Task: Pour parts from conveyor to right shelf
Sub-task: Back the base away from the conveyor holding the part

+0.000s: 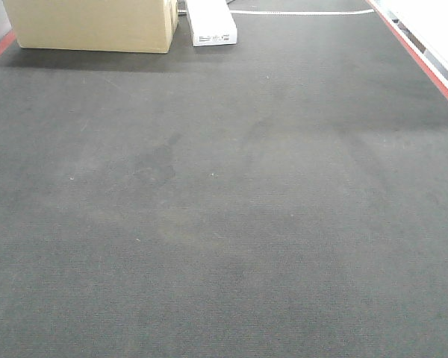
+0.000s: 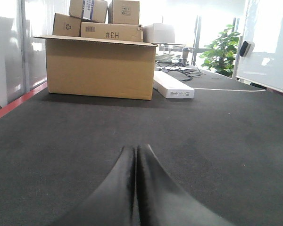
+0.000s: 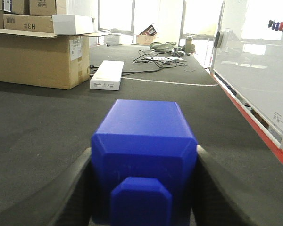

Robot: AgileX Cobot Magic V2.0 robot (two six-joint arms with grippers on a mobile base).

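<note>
A bright-blue block (image 3: pixel 144 150), one of the parts, with a raised tab facing the camera, fills the middle of the right wrist view. My right gripper (image 3: pixel 145 157) is shut on it, one dark finger pressed against each side. The block is held well above the dark conveyor belt (image 3: pixel 37 122). My left gripper (image 2: pixel 136 149) is shut with nothing in it, well above the belt (image 2: pixel 226 141). In the front view the belt (image 1: pixel 224 209) shows neither gripper nor the block. The right shelf is out of view.
A tan cardboard box (image 1: pixel 93 26) (image 2: pixel 99 68) (image 3: pixel 33 59) stands at the belt's far left, with a white carton (image 1: pixel 211 24) (image 2: pixel 173 87) (image 3: pixel 107 75) beside it. A red rail (image 1: pixel 425 67) (image 3: pixel 254 127) edges the belt's right side below a whiteboard (image 3: pixel 254 56). Cables (image 3: pixel 155 59) lie further back.
</note>
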